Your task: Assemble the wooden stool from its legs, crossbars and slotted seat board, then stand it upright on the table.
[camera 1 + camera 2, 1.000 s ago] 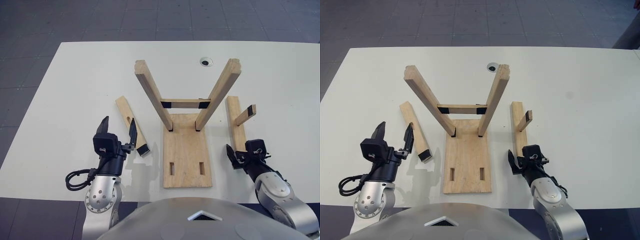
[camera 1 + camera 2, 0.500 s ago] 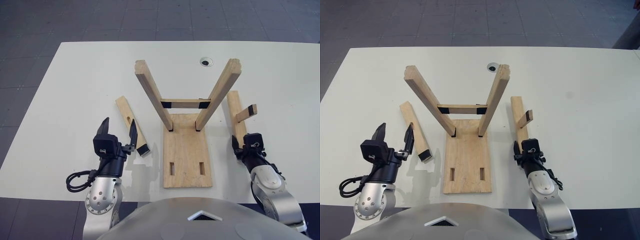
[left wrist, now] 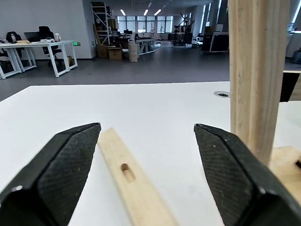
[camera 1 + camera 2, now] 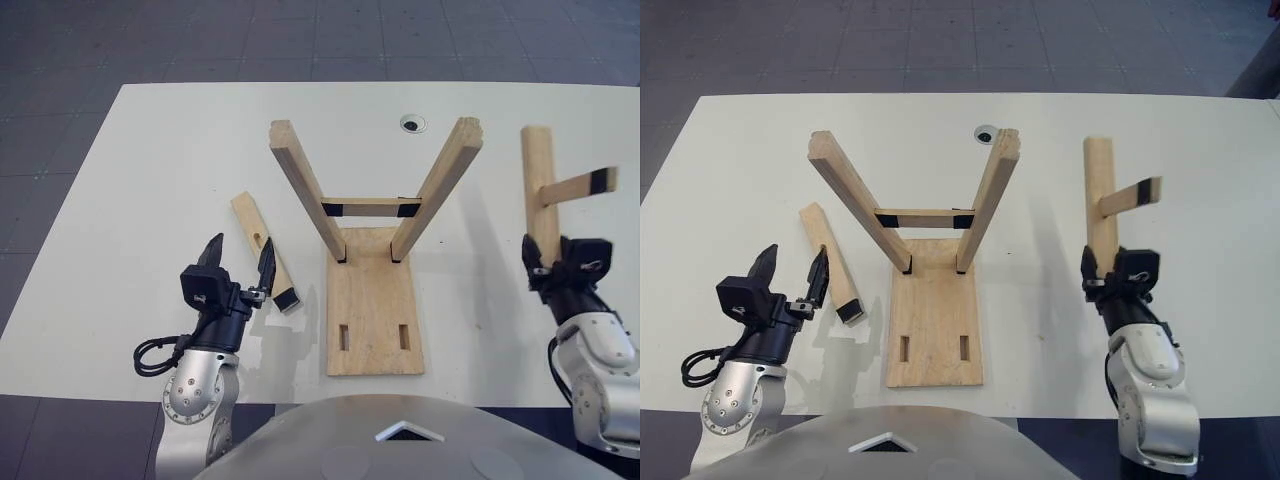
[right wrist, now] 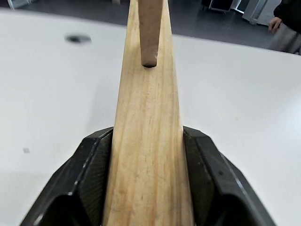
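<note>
Left gripper released, its fingers spread wide just beside the loose leg, which lies flat on the table. Centre: seat board lying flat, two legs rising splayed from its far slots, joined by a crossbar. Right gripper clenched on the near end of the raised leg, held roughly level, its second crossbar projecting rightward
</note>
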Controlling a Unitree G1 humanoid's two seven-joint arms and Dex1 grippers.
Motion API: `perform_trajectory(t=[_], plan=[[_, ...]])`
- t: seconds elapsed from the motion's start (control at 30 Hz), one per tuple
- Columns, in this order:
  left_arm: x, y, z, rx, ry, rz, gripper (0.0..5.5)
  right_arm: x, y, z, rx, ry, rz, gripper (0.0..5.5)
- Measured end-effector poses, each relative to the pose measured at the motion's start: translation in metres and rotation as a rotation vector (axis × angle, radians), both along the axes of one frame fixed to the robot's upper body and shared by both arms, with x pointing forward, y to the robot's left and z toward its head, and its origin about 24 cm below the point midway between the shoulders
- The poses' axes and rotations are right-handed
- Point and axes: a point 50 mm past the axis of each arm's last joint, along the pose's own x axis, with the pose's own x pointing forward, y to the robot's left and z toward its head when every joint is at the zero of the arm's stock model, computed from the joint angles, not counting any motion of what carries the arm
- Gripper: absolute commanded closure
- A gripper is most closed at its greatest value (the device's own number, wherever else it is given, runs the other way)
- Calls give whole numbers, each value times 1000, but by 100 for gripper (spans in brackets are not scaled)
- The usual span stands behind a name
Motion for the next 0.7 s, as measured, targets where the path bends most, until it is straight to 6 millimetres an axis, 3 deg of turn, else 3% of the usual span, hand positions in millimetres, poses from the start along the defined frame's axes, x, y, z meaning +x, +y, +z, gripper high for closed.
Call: perform_trajectory(t=[0.1,0.3,0.47,0.7], plan=[[-4,12,13,-122,-11,-296,181,1,6,44,189,-236,150,342],[-16,39,36,-372,-65,-626,181,-13,23,80,487,-375,492,342],[-14,33,46,-537,-82,-773,181,-34,39,90,597,-340,803,342],[-9,1,51,-624,-70,-943,181,-46,76,76,628,-187,1105,342]])
